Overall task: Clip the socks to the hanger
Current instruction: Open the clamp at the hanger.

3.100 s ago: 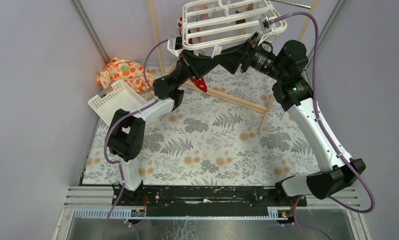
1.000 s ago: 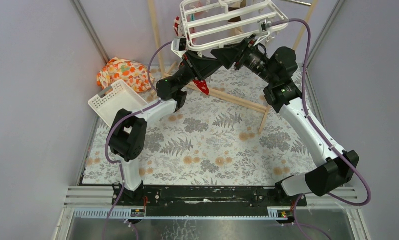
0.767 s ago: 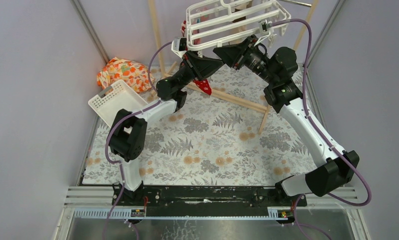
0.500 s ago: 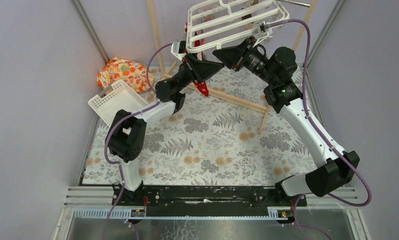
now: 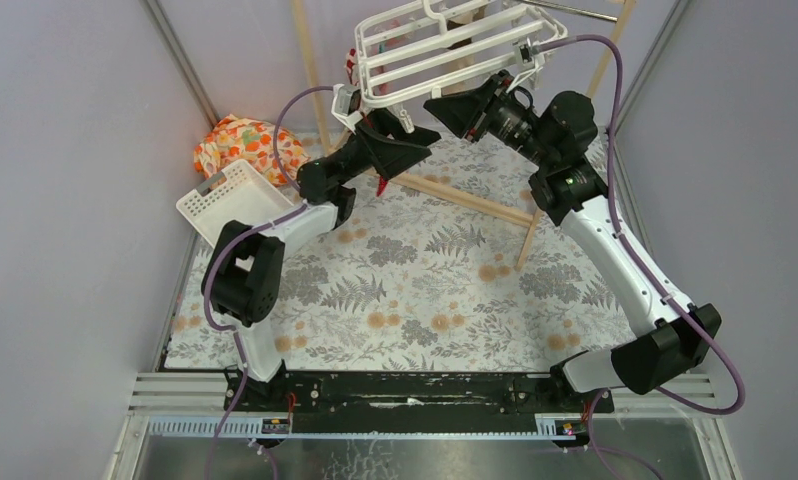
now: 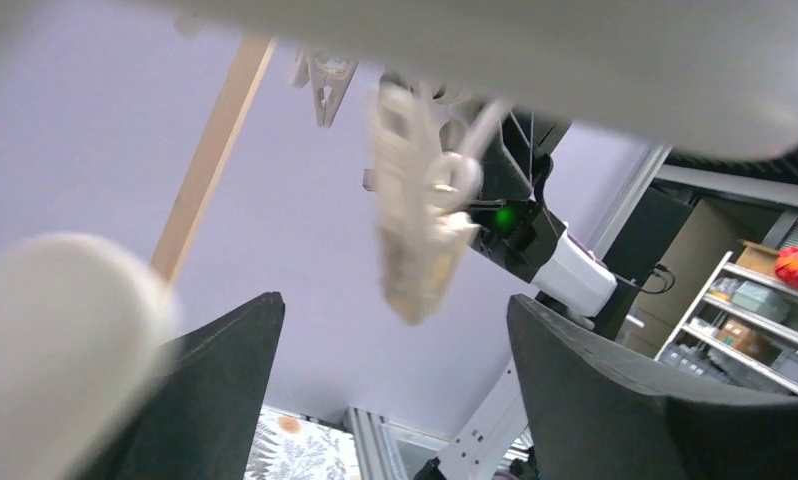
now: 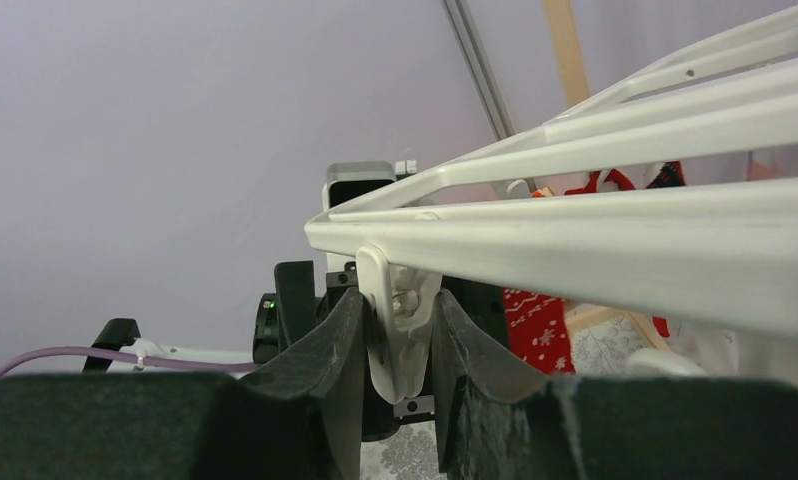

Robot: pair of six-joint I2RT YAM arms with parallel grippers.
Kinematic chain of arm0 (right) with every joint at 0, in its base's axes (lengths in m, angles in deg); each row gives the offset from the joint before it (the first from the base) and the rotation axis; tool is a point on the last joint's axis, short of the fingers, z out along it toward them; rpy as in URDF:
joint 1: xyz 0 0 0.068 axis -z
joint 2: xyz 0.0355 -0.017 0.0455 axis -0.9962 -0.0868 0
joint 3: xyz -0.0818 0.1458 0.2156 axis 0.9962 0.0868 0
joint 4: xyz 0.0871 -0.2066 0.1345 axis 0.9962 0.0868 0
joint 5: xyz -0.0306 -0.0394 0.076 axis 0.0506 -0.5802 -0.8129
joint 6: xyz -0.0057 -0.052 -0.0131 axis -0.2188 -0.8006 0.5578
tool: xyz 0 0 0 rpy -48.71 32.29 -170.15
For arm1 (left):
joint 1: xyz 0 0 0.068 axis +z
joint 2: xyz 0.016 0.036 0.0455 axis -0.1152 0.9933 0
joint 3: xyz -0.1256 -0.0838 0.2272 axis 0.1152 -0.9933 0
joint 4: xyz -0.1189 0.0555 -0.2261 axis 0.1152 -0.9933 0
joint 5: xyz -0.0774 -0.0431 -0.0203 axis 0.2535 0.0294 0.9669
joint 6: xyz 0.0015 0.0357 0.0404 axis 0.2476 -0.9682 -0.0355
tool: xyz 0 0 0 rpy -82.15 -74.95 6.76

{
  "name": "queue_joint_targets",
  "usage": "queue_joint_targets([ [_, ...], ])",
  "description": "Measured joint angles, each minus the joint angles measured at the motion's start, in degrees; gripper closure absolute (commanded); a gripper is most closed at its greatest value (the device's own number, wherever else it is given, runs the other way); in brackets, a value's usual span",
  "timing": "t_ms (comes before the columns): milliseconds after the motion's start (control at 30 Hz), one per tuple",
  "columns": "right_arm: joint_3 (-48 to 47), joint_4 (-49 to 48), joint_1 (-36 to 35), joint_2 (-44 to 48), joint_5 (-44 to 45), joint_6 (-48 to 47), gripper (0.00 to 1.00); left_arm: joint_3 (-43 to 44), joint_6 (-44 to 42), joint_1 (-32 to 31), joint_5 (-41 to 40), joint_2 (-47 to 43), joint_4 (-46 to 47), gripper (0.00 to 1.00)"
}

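The right fingers (image 7: 320, 365) pinch a white clip (image 7: 400, 330) on the hanger (image 7: 595, 250), while the left fingers (image 6: 595, 390) stand spread wide, a blurred clip (image 6: 415, 240) seen between them.

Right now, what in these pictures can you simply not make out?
Top view: the hanger is cut off at the top edge; the left gripper covers most of a red sock.
Left wrist view: the dangling clip is blurred, and the pale blob at lower left is too out of focus to name.
Right wrist view: hanger bars hide most of the socks, so how they are attached is unclear.
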Motion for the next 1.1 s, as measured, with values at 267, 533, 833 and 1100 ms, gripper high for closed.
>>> queue_joint_targets([
  [267,-0.3,-0.1,0.0,0.0,0.0,0.3,1.0,0.5,-2.1,0.9,0.1,0.0,0.0,0.07],
  [533,-0.2,-1.4,0.0,0.0,-0.2,1.6,1.0,1.7,-3.2,0.9,-1.8,0.0,0.0,0.08],
  [833,0.6,-1.7,0.0,0.2,-1.2,2.1,1.0,1.8,-6.2,0.9,-5.2,0.0,-3.0,0.11],
  [1100,1.0,-1.5,0.0,0.2,-1.0,1.9,1.0,2.4,-10.9,0.4,-11.0,-1.3,-13.4,0.15],
])
